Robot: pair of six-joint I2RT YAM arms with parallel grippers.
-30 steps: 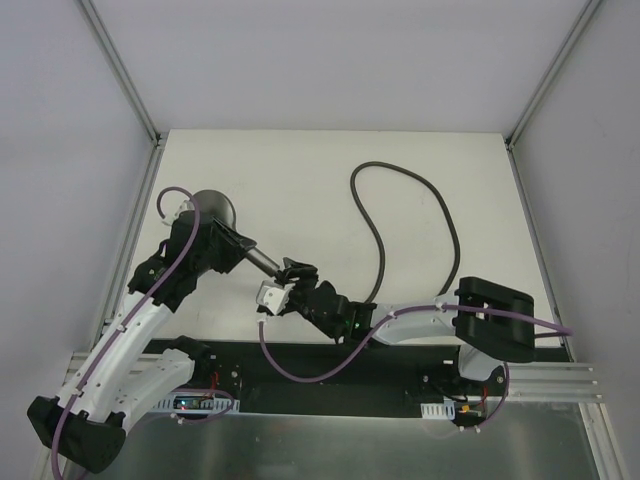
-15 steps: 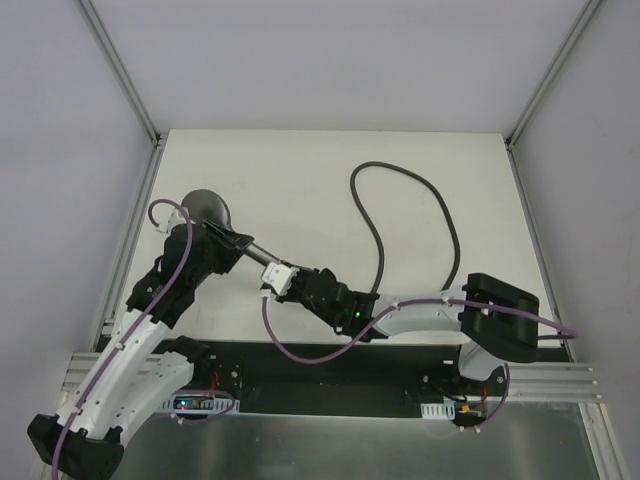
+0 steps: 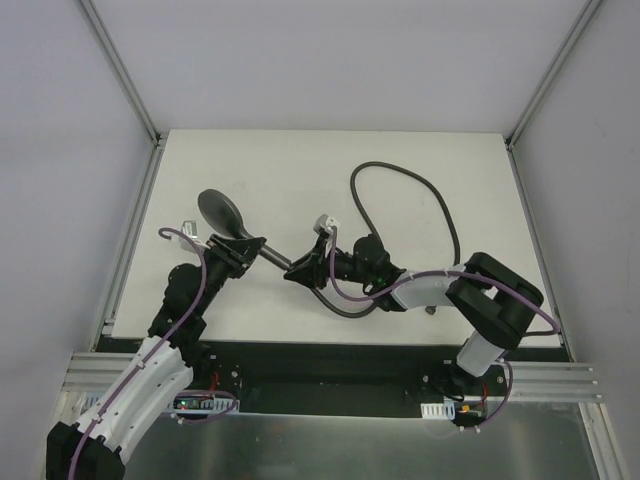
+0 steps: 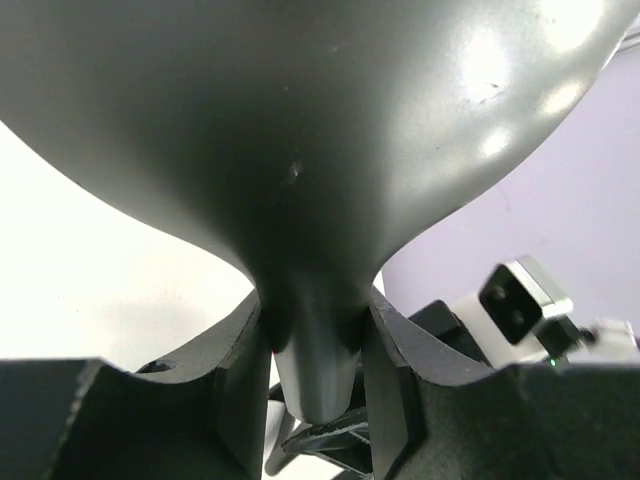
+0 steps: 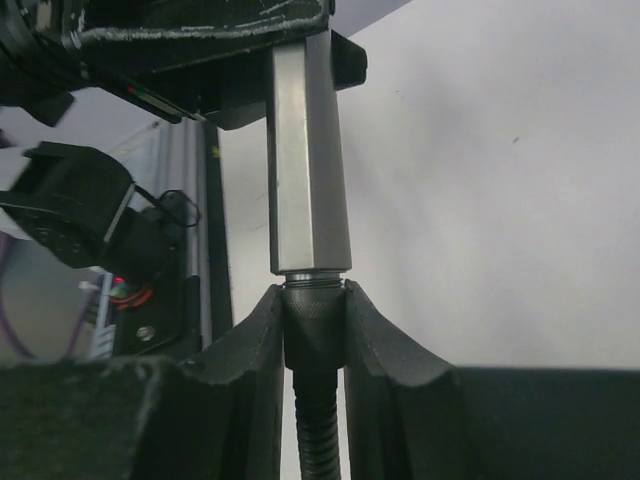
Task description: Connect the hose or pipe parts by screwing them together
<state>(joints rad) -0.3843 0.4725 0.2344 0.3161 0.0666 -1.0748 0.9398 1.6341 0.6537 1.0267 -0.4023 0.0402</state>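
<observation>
Shower head (image 3: 220,208), dark grey: over the white table (image 3: 300,160), left of centre, with its handle (image 3: 270,256) pointing toward the right arm. Left gripper (image 4: 315,330): jaws drawn in tight on the neck just below the head. Hose (image 3: 390,165), dark grey, ribbed: loops across the table's right half. Right gripper (image 5: 315,300): jaws pinched on the hose's end fitting (image 5: 315,330), which meets the handle's hexagonal metal end (image 5: 308,170), with thread showing at the joint.

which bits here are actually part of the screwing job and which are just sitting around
In the job: dark grey round-faced shower head in left tool; thin dark grey flexible hose in right tool.
Just there: purple arm cables; white table; aluminium rail.
</observation>
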